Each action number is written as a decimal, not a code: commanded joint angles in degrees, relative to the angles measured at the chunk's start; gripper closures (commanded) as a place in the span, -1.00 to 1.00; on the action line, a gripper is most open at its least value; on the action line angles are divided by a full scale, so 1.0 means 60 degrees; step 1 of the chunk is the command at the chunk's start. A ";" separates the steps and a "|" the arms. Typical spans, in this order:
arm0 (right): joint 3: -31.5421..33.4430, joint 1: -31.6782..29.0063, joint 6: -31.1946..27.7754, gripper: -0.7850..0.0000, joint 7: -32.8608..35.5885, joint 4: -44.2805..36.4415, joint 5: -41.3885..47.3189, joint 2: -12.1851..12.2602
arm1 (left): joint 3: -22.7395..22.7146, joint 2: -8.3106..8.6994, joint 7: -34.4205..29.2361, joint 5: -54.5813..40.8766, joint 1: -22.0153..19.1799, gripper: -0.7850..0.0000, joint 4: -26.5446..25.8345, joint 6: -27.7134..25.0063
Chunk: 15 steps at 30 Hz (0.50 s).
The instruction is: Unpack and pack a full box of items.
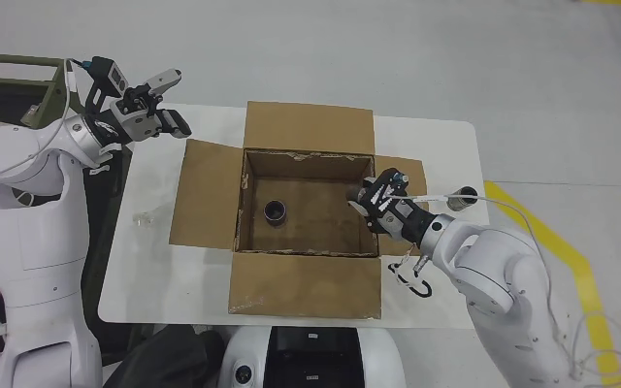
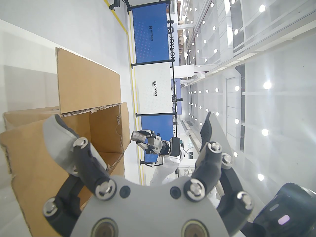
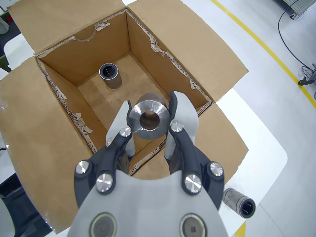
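An open cardboard box (image 1: 291, 281) (image 3: 61, 20) (image 2: 81, 87) stands mid-table with its flaps spread. My right gripper (image 1: 372, 200) (image 3: 149, 119) is over the box's right inner edge, shut on a hollow metal cylinder (image 3: 149, 122) (image 2: 138, 136) held above the box floor. A second metal cylinder (image 1: 276, 210) (image 3: 110, 74) stands upright on the box floor toward its left side. My left gripper (image 1: 167, 99) (image 2: 133, 134) hangs open and holds nothing, raised off the table's back left corner, pointing toward the box.
Another metal cylinder (image 1: 466, 197) (image 3: 239, 203) stands upright on the white table (image 1: 146, 281) right of the box. A small black cable loop hangs from my right arm near the front right flap. A small clear item (image 1: 143, 219) rests on the table's left part.
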 commanded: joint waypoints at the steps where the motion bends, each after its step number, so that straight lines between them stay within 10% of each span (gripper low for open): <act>1: 0.0001 -0.0015 0.0019 1.00 -0.0039 0.0011 0.0000 0.0000 | 0.0000 0.0000 0.0000 0.0000 0.0000 -1.00 0.0000 0.0000; 15: 0.1915 -0.1182 0.0376 1.00 -0.0554 -0.0583 0.0696 0.0224 | 0.0000 0.0000 0.0000 0.0000 0.0000 -1.00 0.0000 0.0000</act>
